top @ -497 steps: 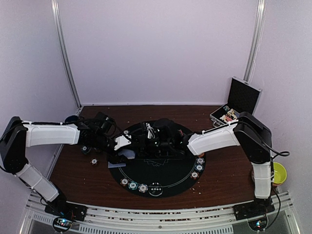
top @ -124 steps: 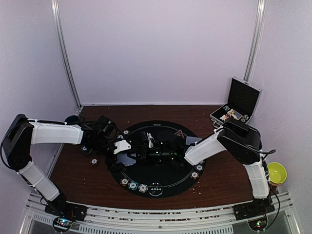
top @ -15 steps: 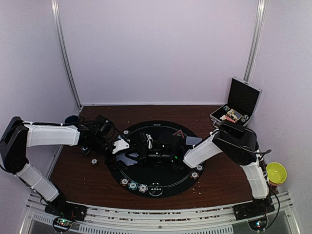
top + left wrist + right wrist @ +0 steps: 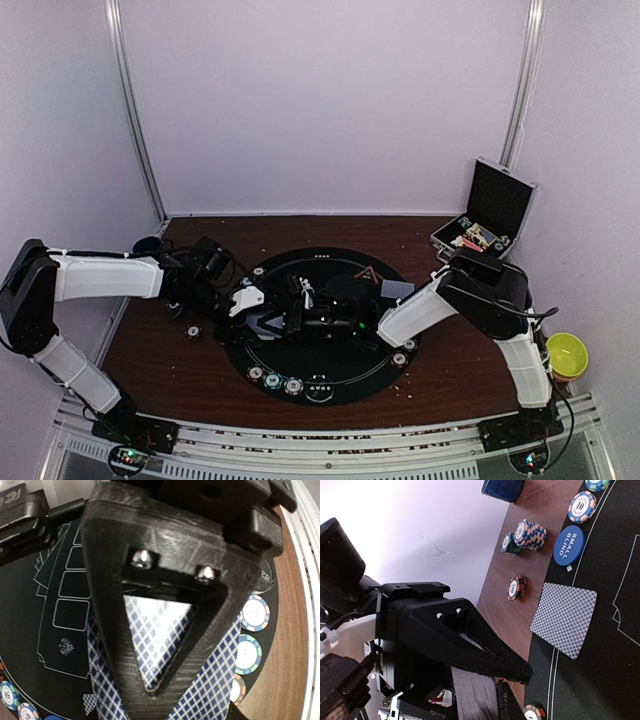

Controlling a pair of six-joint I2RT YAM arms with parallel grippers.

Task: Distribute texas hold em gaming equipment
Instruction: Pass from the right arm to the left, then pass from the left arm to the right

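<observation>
blue disc [image 4: 568,545]: SMALL BLIND | blue-orange chip [image 4: 581,506]: 10 | brown-edged chip [image 4: 516,587]: 100

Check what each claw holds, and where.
Right claw seemingly clamps a grey stack of playing cards by its side. Left claw overlies a blue-checked card; grip unclear.

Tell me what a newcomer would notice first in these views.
The left claw and right claw meet over the round black felt mat, centre of the top view. In the left wrist view, a blue-and-white diamond-backed playing card fills the frame behind the claw finger. The right wrist view shows a round blue Small Blind disc at the mat's edge, beside a stack of striped poker chips.
</observation>
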